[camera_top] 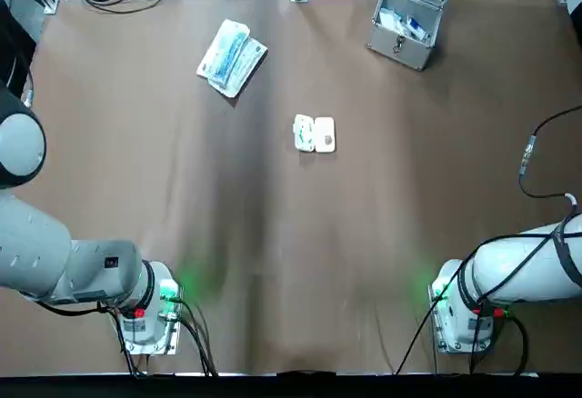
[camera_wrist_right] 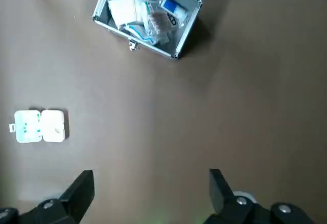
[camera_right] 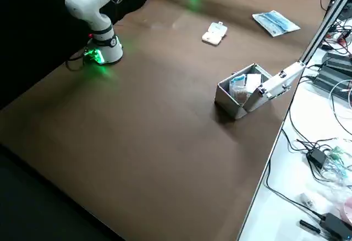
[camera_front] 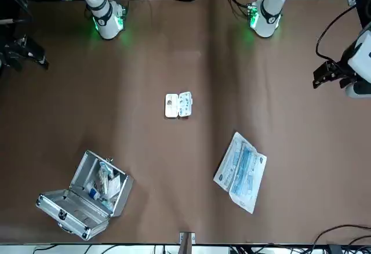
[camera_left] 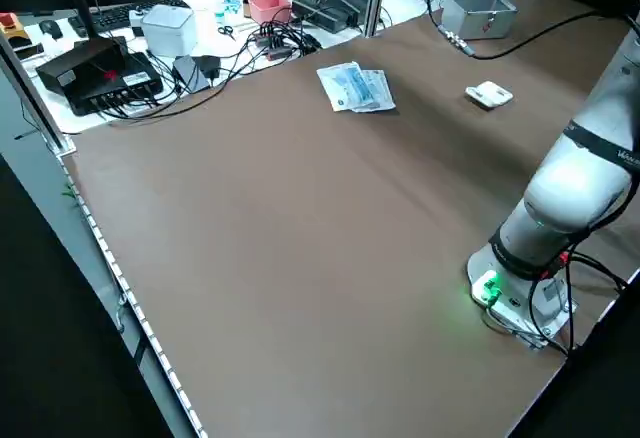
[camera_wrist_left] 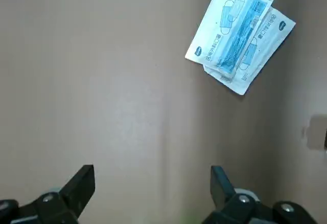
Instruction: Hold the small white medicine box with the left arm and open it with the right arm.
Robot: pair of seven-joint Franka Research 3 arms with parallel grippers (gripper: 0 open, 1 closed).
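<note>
The small white medicine box [camera_top: 315, 134], hard plastic with rounded corners, lies flat and opened at the middle of the brown cloth-covered table [camera_top: 273, 253]. Its two halves sit side by side across the table's width, with the hinge line running away from the robot. Its contents are too small to read. The left gripper [camera_wrist_left: 152, 183] and right gripper [camera_wrist_right: 152, 188] hang high above the table, fingers spread wide and empty.
</note>
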